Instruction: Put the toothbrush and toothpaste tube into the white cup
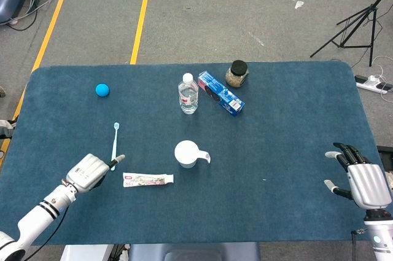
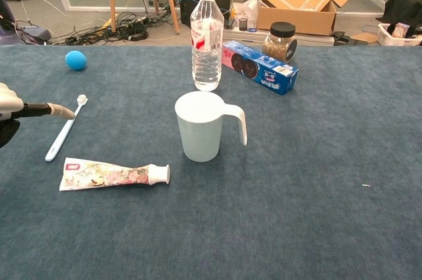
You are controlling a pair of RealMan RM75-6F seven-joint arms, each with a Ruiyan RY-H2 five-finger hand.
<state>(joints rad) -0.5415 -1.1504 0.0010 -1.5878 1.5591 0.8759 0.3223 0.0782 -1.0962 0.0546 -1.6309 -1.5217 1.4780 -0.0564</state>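
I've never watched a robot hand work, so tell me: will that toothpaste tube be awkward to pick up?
Probably somewhat. The toothpaste tube lies flat on the table, leaving little to get under. It looks soft and flattened toward its tail, so it may sag or dent when squeezed. It seems unlikely to roll.

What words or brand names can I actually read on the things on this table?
None can be read.
Water bottle: red and white label, print too small.
Blue cookie box: lettering blurred.
Toothpaste tube: patterned print with a red mark, unreadable.
Jar, white cup, toothbrush: no text visible.
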